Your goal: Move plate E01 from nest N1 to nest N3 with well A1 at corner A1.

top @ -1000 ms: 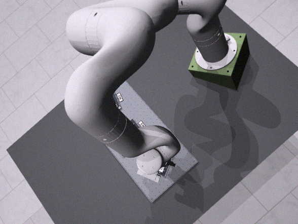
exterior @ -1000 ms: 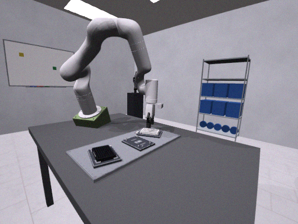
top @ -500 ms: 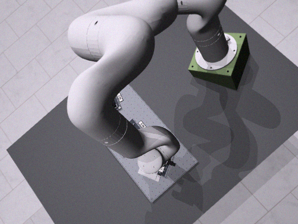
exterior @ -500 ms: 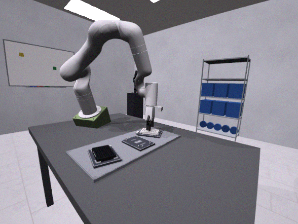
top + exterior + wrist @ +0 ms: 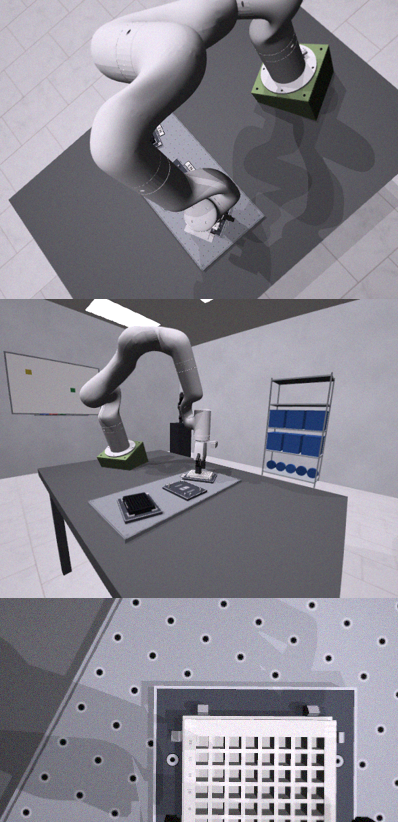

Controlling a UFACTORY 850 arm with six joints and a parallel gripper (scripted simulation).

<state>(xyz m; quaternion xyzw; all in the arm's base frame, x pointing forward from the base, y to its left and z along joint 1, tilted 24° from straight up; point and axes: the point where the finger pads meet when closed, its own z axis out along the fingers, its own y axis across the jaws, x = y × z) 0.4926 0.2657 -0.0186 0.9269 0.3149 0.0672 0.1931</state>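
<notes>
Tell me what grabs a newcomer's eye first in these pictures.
The big pale arm arches from its green pedestal over the table. Its open gripper hangs just above a white well plate at the deck's far end. A black plate sits at the near end.
</notes>
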